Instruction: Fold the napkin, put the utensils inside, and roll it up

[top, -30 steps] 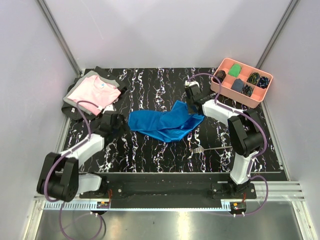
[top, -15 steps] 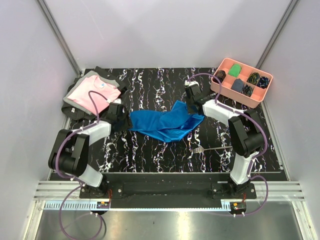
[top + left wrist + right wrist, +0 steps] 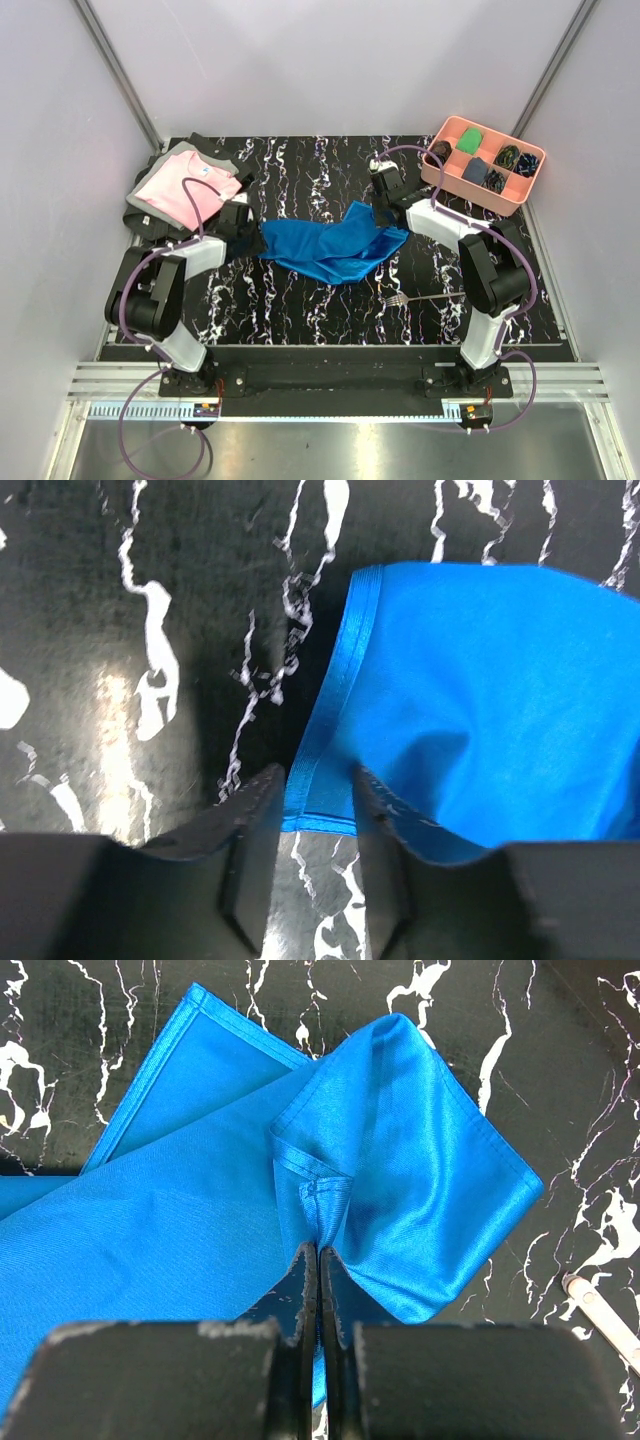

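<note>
Black, white-veined marble tabletop [image 3: 300, 310] carries the large shiny royal-blue satin napkin [image 3: 320, 250], crumpled mid-surface. We see the right fingers [image 3: 307, 1300] clamped on a gathered fold, likely anchoring it. The left fingers [image 3: 250, 860] stand apart astride the opposite hemmed corner. A slim silver metal fork [image 3: 425, 298] waits just beside the napkin.

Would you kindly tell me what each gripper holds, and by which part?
The right gripper pinches the napkin at a bunched hem fold. The left gripper holds nothing: its jaws stand apart, astride the napkin's corner hem.
</note>
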`<state>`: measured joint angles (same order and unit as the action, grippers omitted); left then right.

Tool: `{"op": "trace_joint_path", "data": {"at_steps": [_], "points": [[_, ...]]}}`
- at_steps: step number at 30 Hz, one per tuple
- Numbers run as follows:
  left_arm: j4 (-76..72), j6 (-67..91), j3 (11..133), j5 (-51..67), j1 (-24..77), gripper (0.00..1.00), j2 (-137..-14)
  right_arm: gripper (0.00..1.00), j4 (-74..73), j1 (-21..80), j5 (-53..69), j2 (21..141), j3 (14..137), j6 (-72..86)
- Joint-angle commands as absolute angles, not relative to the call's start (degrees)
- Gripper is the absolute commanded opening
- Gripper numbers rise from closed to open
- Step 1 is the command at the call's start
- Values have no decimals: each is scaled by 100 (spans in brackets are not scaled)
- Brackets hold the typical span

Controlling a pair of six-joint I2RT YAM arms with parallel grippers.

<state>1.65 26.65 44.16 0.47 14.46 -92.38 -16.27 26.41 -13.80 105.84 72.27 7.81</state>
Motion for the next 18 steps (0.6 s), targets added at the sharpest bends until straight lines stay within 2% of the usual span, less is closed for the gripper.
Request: {"op": "trace_joint_path", "data": {"at_steps": [1,4,5,6,11,18], "points": [[26,2760,4570,351,1450,33,-9588,0,-1529,2672,-1248,10257,7207,852],[9,2795,4597,430,1459,15,-9703,0,-1521,2672,-1230,10213,7198,853],[-139,2812,4579,439,1459,5,-9703,0,-1521,2672,-1239,10213,7198,844],[-167,2804,4562,448,1459,1,-9703,0,-1529,2672,-1231,10187,7190,844],[-290,2874,4474,562,1459,0,-9388,0,-1573,2672,-1169,10011,7181,879],[-431,3216,4166,589,1450,0,-7966,0,-1837,2672,-1222,9406,7269,905]]}}
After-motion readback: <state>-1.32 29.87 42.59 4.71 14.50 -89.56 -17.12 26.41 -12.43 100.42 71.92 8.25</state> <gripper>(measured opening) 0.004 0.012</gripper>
